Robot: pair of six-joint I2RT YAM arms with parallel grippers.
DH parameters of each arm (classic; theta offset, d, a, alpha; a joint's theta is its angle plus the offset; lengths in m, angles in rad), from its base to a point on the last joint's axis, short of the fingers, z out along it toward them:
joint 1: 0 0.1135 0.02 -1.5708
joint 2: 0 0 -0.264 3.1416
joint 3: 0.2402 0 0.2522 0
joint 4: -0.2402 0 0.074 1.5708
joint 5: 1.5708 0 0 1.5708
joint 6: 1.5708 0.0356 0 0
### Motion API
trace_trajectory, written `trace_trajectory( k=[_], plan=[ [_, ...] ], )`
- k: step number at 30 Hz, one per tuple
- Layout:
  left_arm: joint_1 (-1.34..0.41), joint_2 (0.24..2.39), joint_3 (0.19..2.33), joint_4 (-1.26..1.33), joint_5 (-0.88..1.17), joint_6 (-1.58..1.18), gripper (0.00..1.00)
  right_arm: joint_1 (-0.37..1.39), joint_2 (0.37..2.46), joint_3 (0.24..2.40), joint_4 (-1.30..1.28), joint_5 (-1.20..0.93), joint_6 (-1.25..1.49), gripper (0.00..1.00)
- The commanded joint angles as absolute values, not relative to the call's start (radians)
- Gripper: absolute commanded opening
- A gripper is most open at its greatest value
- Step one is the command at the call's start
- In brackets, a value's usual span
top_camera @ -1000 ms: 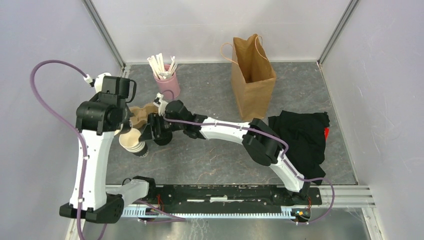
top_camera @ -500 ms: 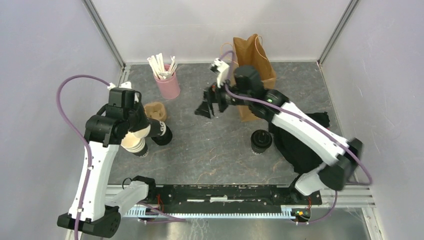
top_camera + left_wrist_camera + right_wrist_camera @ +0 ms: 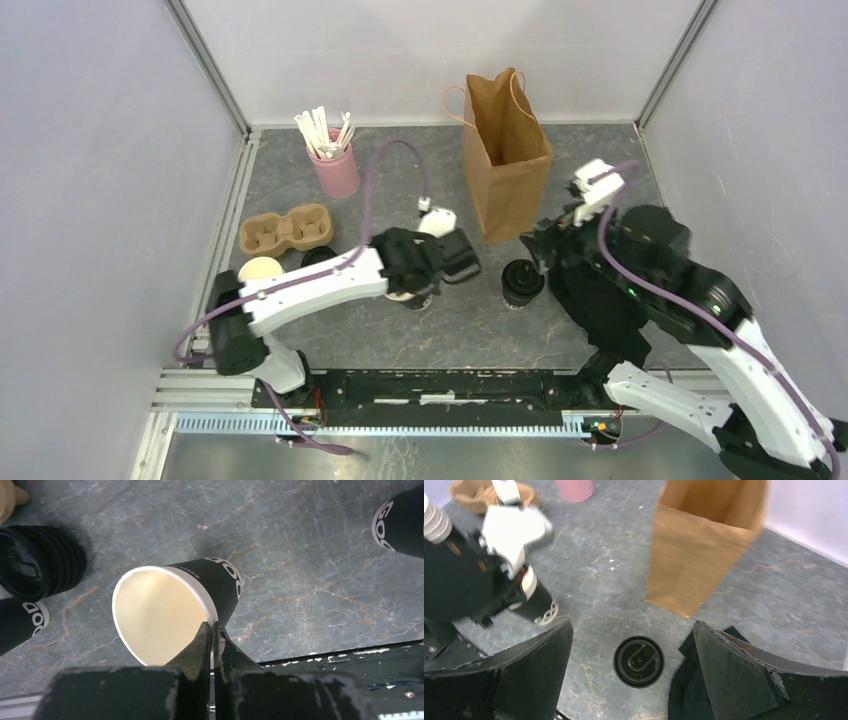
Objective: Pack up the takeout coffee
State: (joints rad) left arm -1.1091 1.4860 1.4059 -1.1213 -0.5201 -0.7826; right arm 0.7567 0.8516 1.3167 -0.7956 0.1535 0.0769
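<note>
A lidded takeout coffee cup (image 3: 522, 283) stands upright on the grey table, just left of the black cloth. In the right wrist view its black lid (image 3: 639, 661) shows from above. My right gripper (image 3: 633, 624) hangs over it, open wide, touching nothing. My left gripper (image 3: 214, 630) is shut on the rim of an open dark cup (image 3: 160, 612) with a cream inside, one finger in and one out. In the top view that gripper (image 3: 412, 290) is at mid-table, left of the lidded cup. Another open cup (image 3: 262, 270) stands at the left.
A brown paper bag (image 3: 507, 160) stands open behind the lidded cup. Black cloth (image 3: 610, 270) lies at the right. A cardboard cup carrier (image 3: 287, 230), a pink cup of white sticks (image 3: 335, 170) and a stack of black lids (image 3: 35, 562) are at the left.
My left arm has swung from the far left to mid-table with the open cup. My right arm has moved from the cups at the left to over the lidded cup, jaws wider.
</note>
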Motion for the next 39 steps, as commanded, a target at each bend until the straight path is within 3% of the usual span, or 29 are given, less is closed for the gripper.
trace_trajectory(
  k=[1,6,12,14,20,22,26,30,35,39],
  plan=[
    [-1.184,1.624,1.521,-1.141,-0.653,-0.896,0.02,0.756,0.719,1.26,-0.803,0.378,0.112,0.98],
    [-1.24,1.793,1.66,-1.263,-0.679,-0.932,0.02,0.755,0.662,1.223,-0.819,0.399,0.158,0.98],
    [-1.252,1.825,1.646,-1.211,-0.598,-0.912,0.07,0.756,0.598,1.192,-0.855,0.398,0.219,0.98],
    [-1.253,1.825,1.649,-1.208,-0.578,-0.911,0.17,0.756,0.579,1.188,-0.86,0.395,0.235,0.98],
    [-1.244,1.706,1.623,-1.214,-0.578,-0.901,0.64,0.756,0.56,1.161,-0.865,0.35,0.277,0.98],
    [-1.217,1.646,1.597,-1.225,-0.583,-0.895,0.69,0.756,0.557,1.152,-0.863,0.341,0.287,0.98],
    [-1.044,1.476,1.468,-1.206,-0.552,-0.857,0.77,0.756,0.556,1.138,-0.858,0.324,0.303,0.98],
    [-0.741,1.291,1.289,-1.035,-0.35,-0.708,0.98,0.756,0.558,1.118,-0.843,0.288,0.313,0.98],
    [-0.427,1.284,1.211,-0.986,-0.197,-0.555,0.99,0.755,0.567,1.095,-0.84,0.251,0.318,0.98],
    [-0.268,1.339,1.189,-0.93,-0.052,-0.442,0.91,0.756,0.567,1.095,-0.837,0.243,0.324,0.98]
  ],
)
